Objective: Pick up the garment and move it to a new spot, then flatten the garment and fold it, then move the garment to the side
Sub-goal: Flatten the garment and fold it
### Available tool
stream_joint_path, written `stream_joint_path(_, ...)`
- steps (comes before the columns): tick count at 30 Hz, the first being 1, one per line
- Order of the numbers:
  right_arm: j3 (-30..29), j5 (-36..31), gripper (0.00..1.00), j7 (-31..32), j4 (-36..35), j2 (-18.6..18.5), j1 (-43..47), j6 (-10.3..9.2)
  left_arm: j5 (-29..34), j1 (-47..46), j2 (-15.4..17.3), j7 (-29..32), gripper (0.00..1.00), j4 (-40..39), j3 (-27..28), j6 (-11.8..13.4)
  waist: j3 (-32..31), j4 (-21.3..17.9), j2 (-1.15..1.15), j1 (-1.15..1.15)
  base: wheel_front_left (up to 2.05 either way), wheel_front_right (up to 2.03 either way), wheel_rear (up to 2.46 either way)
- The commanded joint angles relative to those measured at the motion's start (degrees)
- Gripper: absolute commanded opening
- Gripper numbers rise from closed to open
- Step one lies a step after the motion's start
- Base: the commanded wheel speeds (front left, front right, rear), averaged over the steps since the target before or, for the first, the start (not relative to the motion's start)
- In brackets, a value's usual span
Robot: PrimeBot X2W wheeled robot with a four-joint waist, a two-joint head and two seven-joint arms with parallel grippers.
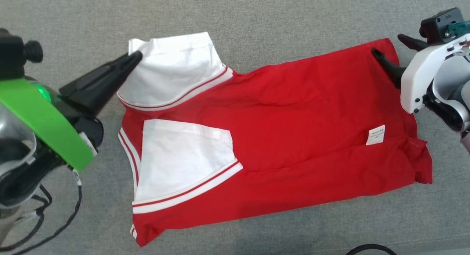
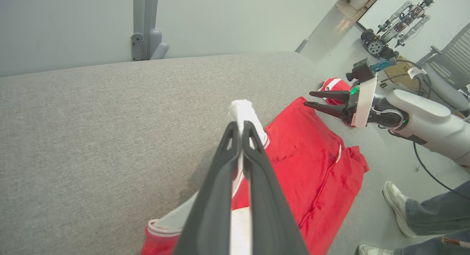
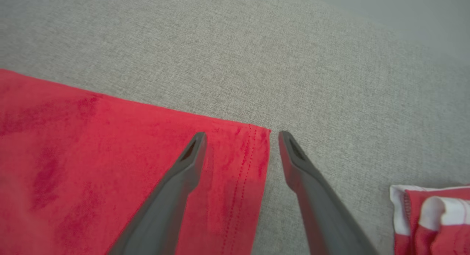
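1. Nearest the robot, a loop of dark cable (image 1: pixel 371 249) lay at the lower edge of the head view.
2. Just beyond it, a red T-shirt (image 1: pixel 293 111) lay spread on the grey upholstered surface (image 1: pixel 257 12). Its sleeves were toward the robot's left and its hem toward the right.
3. The near sleeve (image 1: pixel 183 159), white with a red-and-white striped cuff, was folded flat over the red body.
4. A small white label (image 1: pixel 375 134) sat on the red cloth close to the hem end.
5. The left gripper (image 1: pixel 137 56) was clamped tight on the far sleeve (image 1: pixel 176 71). White cloth was pinched between its fingers and stood up just past the tips.
6. The right gripper (image 1: pixel 387 43) held nothing, with its jaws spread wide at the far hem corner. One finger was over the red cloth and the other over bare grey fabric, with the stitched edge between them. Whether the tips touched the cloth could not be told.
7. Off to the right of the hem, apart from the T-shirt, lay a folded red-and-white bundle (image 3: pixel 429 218).
8. Farther off, the left wrist view showed a person's pale shoe (image 2: pixel 394 207) and a jeans leg on the floor. Another robot (image 2: pixel 396 23) stood deep in the room.
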Motion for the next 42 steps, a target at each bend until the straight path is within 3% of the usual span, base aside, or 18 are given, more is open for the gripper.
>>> stream_joint_path(1,-0.21,-0.32,1.00,-0.58,-0.51,0.24,-0.81,-0.10,-0.08,-1.18,-0.30,0.39,0.00,1.16,-0.31,-0.14,1.36,-1.10,0.00,0.00,0.00,0.00,0.00)
stream_joint_path(10,-0.82,-1.74,1.00,-3.52,-4.79,2.81,-0.97,-0.10,7.77,-18.23,-2.94,1.47,0.00,25.50,-1.44,-2.94,6.08,-8.16,0.00,0.00,0.00,0.00,0.00)
stream_joint_path(16,-2.49,-1.31,1.00,-5.31,-6.42,2.99,1.75,-0.10,9.82,-21.15,-5.01,0.68,0.04,34.47,-3.99,-5.00,5.79,-10.49,0.00,0.00,0.00,0.00,0.00)
stream_joint_path(17,-2.89,-1.29,1.00,-5.48,-6.65,2.99,2.28,-0.10,10.35,-21.36,-5.01,0.63,0.17,35.59,-4.50,-5.21,5.71,-10.60,0.00,0.00,0.00,0.00,0.00)
stream_joint_path(18,-3.31,-1.26,1.00,-5.69,-6.96,3.02,2.90,-0.10,10.92,-21.53,-5.04,0.18,0.43,36.58,-4.94,-5.33,5.61,-10.68,0.00,0.00,0.00,0.00,0.00)
stream_joint_path(19,-3.79,-1.23,1.00,-5.90,-7.16,3.05,3.37,-0.10,11.29,-21.55,-5.21,0.02,0.88,37.59,-5.31,-5.48,5.46,-10.68,0.00,0.00,0.00,0.00,0.00)
stream_joint_path(20,-4.36,-1.18,1.00,-6.05,-7.32,3.03,3.87,-0.10,11.62,-21.46,-5.49,-0.19,1.00,38.48,-5.62,-5.58,5.25,-10.63,0.00,0.00,0.00,0.00,0.00)
stream_joint_path(24,-6.35,-1.76,1.00,-7.19,-7.93,2.61,6.32,-0.10,13.21,-20.89,-5.84,-1.30,1.00,41.71,-6.56,-5.41,3.30,-9.71,0.00,0.00,0.00,0.00,0.00)
stream_joint_path(27,-8.32,-2.82,1.00,-8.53,-8.99,2.07,9.28,-0.10,15.72,-18.87,-5.32,-5.42,1.00,42.58,-7.05,-4.78,-0.55,-8.41,0.00,0.00,0.00,0.00,0.00)
stream_joint_path(28,-9.97,-4.02,1.00,-9.87,-9.48,1.76,11.23,-0.10,16.99,-16.72,-5.40,-9.52,1.00,41.56,-6.70,-4.31,-3.24,-7.56,0.00,0.00,0.00,0.00,0.00)
stream_joint_path(34,-16.58,-7.01,1.00,-16.72,-11.73,1.11,20.92,-0.10,18.05,-4.61,-6.38,-22.79,1.00,35.28,-4.43,0.17,-11.72,-4.09,0.00,0.00,0.00,0.00,0.00)
stream_joint_path(36,-17.70,-7.56,1.00,-17.86,-12.17,1.33,22.94,-0.10,18.48,-1.78,-6.12,-24.61,1.00,34.20,-4.29,1.30,-13.07,-3.61,0.00,0.00,0.00,0.00,0.00)
stream_joint_path(39,-20.85,-9.30,1.00,-21.57,-13.46,2.70,29.07,-0.10,18.43,6.85,-6.35,-30.07,1.00,30.97,-3.52,5.06,-16.75,-2.15,0.00,0.00,0.00,0.00,0.00)
stream_joint_path(42,-22.58,-11.55,1.00,-25.10,-14.46,4.72,34.75,-0.10,16.37,15.50,-7.18,-34.60,1.00,27.51,-2.03,6.90,-18.27,-1.01,0.00,0.00,0.00,0.00,0.00)
